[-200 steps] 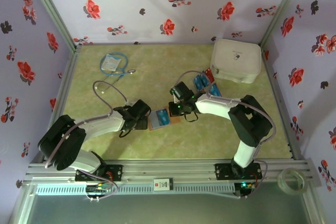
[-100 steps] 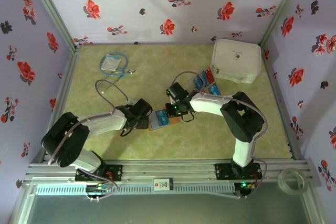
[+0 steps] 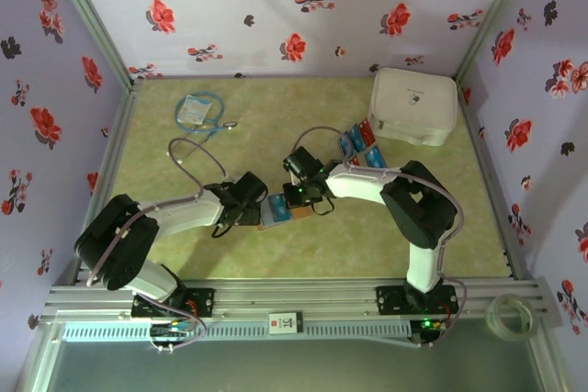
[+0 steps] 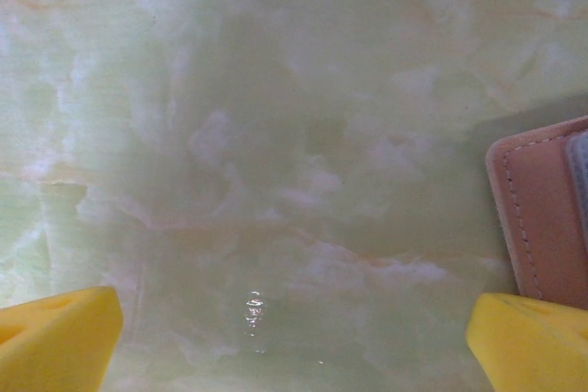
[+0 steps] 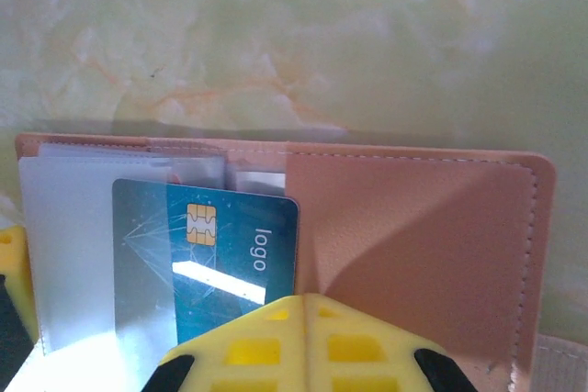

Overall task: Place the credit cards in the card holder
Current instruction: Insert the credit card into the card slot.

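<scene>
While the left gripper [image 3: 257,207] hangs low over the green marbled table [image 3: 184,162] with its yellow fingertips [image 4: 55,337] spread wide and nothing between them, the flat brown leather-like folding card holder [image 3: 274,218] lies open just right of it, mid-table on the near side. The right gripper [image 3: 289,199] sits over the holder's far right part, its yellow fingers [image 5: 276,341] closed together over one edge of a blue chip credit card [image 5: 234,263]; pinching or just pressing, can't tell. That card lies partly under the holder's clear sleeve [image 5: 83,245]. Loose red and blue credit cards [image 3: 360,144] lie far right, just beside the big white rounded case [image 3: 413,106].
</scene>
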Action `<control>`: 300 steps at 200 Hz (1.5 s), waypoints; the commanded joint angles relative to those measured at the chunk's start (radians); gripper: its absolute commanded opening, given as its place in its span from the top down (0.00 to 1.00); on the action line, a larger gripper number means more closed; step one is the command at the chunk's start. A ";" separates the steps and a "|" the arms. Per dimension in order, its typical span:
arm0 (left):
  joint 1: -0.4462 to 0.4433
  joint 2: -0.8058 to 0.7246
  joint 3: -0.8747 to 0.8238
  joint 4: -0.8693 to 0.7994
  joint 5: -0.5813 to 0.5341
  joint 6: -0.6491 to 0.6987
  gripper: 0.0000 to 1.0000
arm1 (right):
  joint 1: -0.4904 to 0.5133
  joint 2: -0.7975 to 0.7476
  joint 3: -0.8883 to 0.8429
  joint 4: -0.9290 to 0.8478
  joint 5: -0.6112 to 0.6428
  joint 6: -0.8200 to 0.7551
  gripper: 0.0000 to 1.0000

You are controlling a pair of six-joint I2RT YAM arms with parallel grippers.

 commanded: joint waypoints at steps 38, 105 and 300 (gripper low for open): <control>0.011 0.056 -0.013 0.049 -0.015 0.008 0.00 | 0.035 0.035 0.036 0.017 -0.036 0.030 0.98; 0.011 0.054 -0.016 0.055 -0.012 0.009 0.00 | 0.052 0.042 0.036 0.059 -0.073 0.070 0.99; 0.144 -0.071 -0.041 0.027 -0.012 0.042 0.00 | 0.014 -0.108 -0.036 0.119 -0.087 0.132 0.78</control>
